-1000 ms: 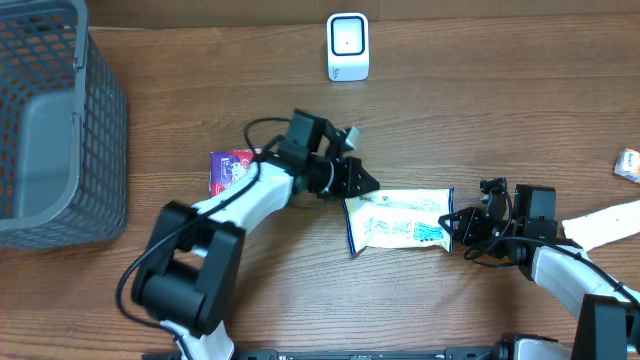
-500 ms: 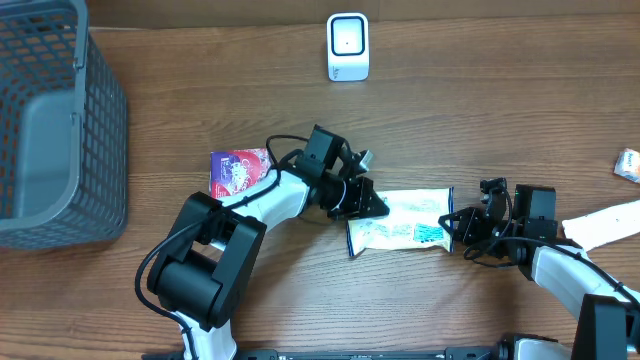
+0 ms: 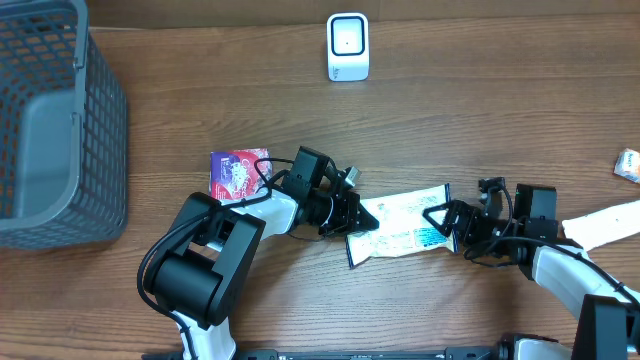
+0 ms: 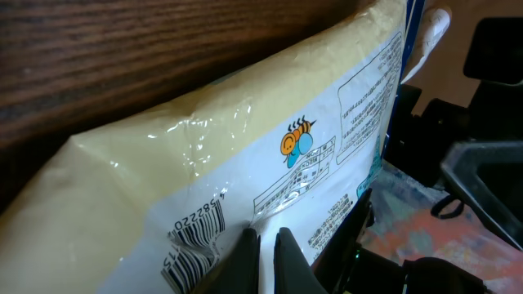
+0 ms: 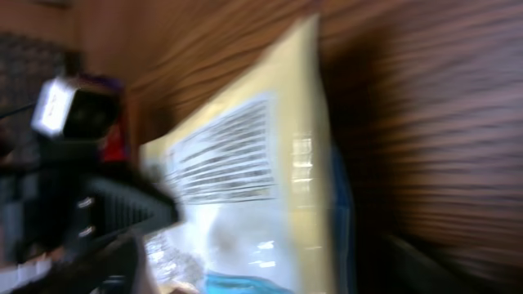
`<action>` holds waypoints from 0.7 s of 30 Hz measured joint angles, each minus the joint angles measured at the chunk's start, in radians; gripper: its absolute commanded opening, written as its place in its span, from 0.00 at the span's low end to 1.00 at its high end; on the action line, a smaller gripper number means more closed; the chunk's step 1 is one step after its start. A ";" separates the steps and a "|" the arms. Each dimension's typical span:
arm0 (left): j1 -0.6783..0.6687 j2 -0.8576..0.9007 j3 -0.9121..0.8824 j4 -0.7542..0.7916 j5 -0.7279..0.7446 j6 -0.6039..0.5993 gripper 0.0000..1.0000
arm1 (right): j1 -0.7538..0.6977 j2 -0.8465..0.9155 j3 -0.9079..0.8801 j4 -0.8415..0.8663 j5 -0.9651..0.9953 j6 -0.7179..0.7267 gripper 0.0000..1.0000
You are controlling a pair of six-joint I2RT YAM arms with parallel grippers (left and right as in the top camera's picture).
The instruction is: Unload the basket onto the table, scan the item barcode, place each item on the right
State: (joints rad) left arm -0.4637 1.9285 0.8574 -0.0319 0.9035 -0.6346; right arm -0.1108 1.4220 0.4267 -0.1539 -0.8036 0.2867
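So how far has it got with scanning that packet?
Done: the left hand rests shut on the snack packet at one end. In hand: the right hand sits open at the other end. Left: getting the barcode to the white scanner, standing well away.

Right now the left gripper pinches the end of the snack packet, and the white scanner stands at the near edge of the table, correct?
No. The left gripper only presses on the end of the snack packet with shut fingers, and the white scanner stands at the far edge of the table, as the overhead view shows.
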 measured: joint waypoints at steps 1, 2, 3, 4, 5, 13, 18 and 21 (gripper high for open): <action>0.000 0.000 0.000 0.001 0.000 0.000 0.04 | 0.000 0.000 0.000 -0.001 -0.011 0.002 1.00; 0.000 0.000 0.000 0.002 0.000 -0.003 0.04 | 0.000 0.000 0.004 -0.032 -0.035 0.000 1.00; 0.000 0.000 0.000 0.003 0.000 -0.003 0.04 | 0.000 0.000 0.005 -0.057 -0.053 0.001 1.00; 0.000 0.000 -0.001 0.003 0.000 -0.003 0.04 | 0.000 0.000 0.005 -0.091 -0.063 0.001 1.00; 0.000 0.000 -0.001 0.003 0.000 -0.003 0.04 | 0.000 0.000 0.005 -0.120 -0.071 0.002 1.00; 0.002 0.000 -0.001 0.003 -0.001 -0.003 0.04 | -0.001 0.117 0.019 -0.031 -0.164 0.015 0.97; 0.002 0.000 -0.001 0.003 -0.001 -0.003 0.04 | -0.001 0.265 0.035 0.123 -0.229 0.043 0.49; 0.002 0.000 -0.001 0.003 -0.001 -0.003 0.04 | -0.008 0.338 0.036 0.159 -0.248 0.045 0.35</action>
State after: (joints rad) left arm -0.4618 1.9285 0.8566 -0.0288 0.9024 -0.6380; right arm -0.1192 1.7599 0.4629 0.0051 -1.0519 0.3321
